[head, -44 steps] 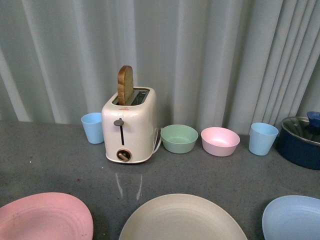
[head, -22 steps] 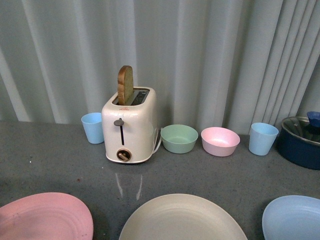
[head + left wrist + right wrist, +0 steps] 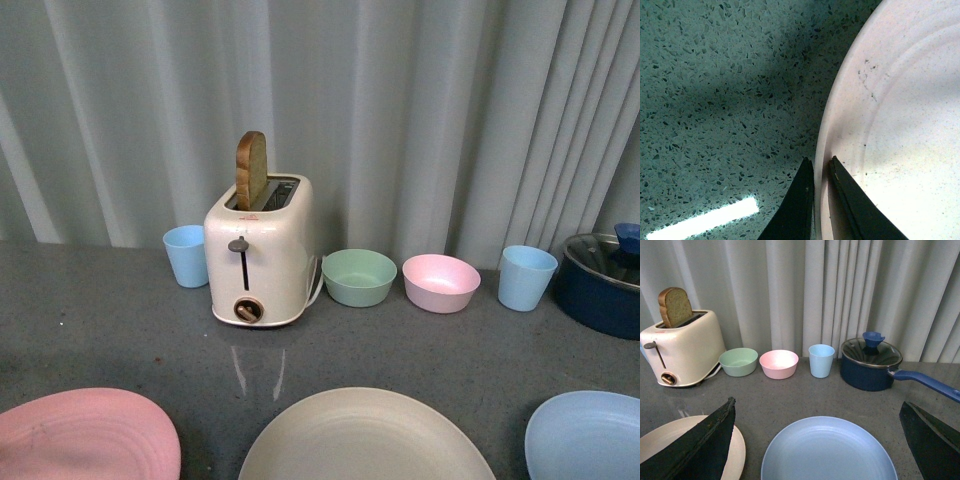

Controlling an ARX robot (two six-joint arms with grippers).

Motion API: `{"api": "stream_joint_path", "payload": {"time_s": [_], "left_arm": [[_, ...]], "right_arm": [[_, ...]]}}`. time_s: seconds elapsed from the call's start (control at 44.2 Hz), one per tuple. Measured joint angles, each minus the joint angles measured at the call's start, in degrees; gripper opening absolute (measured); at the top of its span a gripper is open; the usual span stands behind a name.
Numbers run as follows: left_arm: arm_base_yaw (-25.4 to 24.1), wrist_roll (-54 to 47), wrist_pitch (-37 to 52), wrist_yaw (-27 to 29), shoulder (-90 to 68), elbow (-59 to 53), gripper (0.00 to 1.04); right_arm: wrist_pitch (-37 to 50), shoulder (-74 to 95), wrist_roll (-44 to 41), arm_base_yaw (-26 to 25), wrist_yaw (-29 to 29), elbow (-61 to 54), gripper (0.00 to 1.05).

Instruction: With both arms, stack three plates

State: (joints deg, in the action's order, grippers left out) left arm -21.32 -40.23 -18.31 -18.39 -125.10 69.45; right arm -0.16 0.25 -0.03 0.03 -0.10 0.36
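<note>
Left pincer [image 3: 820,160] tight on pink plate [image 3: 900,125] rim; right pincer [image 3: 816,404] wide apart.

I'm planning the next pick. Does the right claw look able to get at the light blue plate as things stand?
Probably yes. The right claw hangs open above the light blue plate, nothing lies on it, and the cream plate sits apart beside it.

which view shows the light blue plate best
Right wrist view: the light blue plate shows almost whole, only its near edge cropped. The front view catches just a slice in its corner; the left wrist view shows none.
</note>
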Motion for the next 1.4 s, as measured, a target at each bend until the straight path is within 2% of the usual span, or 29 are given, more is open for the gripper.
{"api": "stream_joint_path", "payload": {"time_s": [0.384, 0.701, 0.927, 1.401], "left_arm": [[-0.24, 0.90, -6.16, -2.36, 1.03, 2.86, 0.04], [-2.12, 3.10, -15.74, -4.31, 1.36, 11.69, 0.04], [-3.45, 7.52, -23.23, -10.86, 3.43, 17.27, 0.04], [12.02, 18.71, -16.31, -13.00, 7.61, 7.13, 0.04]], "right_arm": [[0.00, 0.00, 0.00, 0.00, 0.02, 0.00, 0.97], [0.00, 0.00, 0.00, 0.00, 0.02, 0.00, 0.97], [0.00, 0.00, 0.00, 0.00, 0.00, 0.00, 0.97], [0.00, 0.00, 0.00, 0.00, 0.00, 0.00, 0.97]]}}
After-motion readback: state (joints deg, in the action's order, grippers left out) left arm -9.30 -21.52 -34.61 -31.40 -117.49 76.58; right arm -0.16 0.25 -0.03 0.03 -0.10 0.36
